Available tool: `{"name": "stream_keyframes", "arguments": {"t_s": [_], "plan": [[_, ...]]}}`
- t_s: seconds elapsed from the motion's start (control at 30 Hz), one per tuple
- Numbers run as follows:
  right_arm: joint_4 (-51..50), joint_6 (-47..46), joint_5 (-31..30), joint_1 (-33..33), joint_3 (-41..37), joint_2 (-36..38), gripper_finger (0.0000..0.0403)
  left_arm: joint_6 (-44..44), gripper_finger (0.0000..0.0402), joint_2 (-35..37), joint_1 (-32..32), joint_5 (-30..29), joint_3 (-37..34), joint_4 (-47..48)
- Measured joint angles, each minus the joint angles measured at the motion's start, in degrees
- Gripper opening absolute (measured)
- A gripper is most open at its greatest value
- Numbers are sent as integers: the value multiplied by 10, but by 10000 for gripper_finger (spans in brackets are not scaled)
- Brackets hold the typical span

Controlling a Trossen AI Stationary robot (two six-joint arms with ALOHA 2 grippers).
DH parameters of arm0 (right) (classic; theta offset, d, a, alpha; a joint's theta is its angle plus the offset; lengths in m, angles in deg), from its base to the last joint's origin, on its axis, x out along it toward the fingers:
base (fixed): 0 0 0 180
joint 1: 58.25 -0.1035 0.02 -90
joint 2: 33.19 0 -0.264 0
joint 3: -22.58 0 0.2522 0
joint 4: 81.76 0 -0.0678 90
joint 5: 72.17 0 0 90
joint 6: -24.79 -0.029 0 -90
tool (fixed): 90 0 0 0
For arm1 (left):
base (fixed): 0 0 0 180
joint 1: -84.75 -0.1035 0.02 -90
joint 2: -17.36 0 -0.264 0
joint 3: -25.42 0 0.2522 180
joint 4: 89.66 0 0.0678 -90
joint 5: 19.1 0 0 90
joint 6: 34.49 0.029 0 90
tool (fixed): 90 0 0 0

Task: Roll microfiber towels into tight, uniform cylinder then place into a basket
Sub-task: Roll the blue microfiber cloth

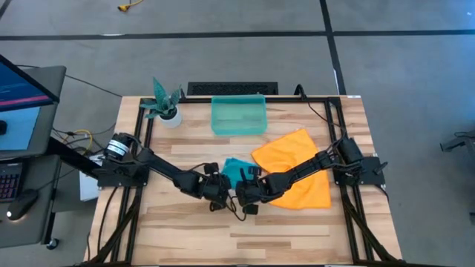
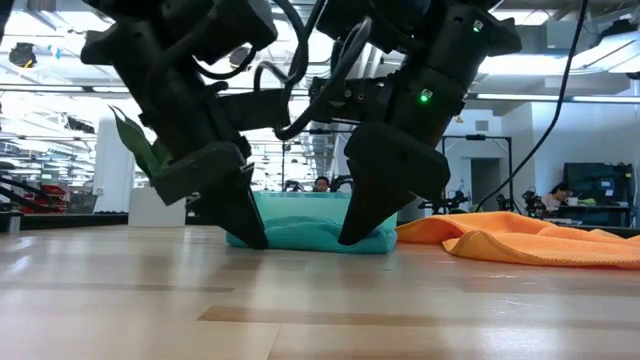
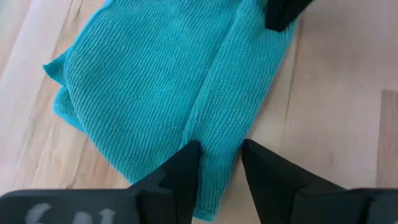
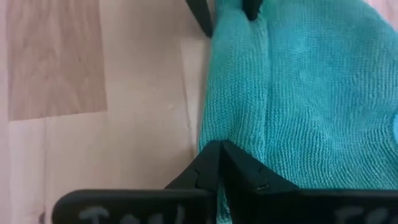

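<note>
Both arms reach inward from the two sides and meet near the middle, low over the tabletop point(image 1: 185, 230). The left gripper point(image 3: 221, 155) points down, its fingers point(image 3: 186, 168) a narrow gap apart with a fold of the teal towel point(image 3: 149, 81) between them. The right gripper point(image 4: 217, 152) also points down beside it, its fingertips point(image 4: 208, 163) pressed together on the towel's edge. In the low view both wrists tilt toward each other, fingertips at the tabletop.
</note>
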Motion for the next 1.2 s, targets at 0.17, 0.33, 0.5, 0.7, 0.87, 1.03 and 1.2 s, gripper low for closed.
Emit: {"name": "stream_keyframes", "arguments": {"t_s": [0.17,0.33,0.5,0.7,0.87,1.03,1.2], "plan": [[4,0,3,-8,0,0,73,-15,122,-1,1,22,0,5],[4,0,11,-10,0,0,120,-69,122,0,3,66,1,25],[-1,9,52,-9,4,4,153,-120,122,1,12,79,2,39],[-39,13,61,-17,32,11,163,-144,122,2,26,116,27,88],[-69,35,48,-41,47,29,157,-156,122,-2,49,143,57,145],[-53,95,-29,-80,49,60,145,-157,122,-4,71,158,74,165],[-35,177,-96,-129,42,64,135,-156,122,-5,78,156,77,167]]}}
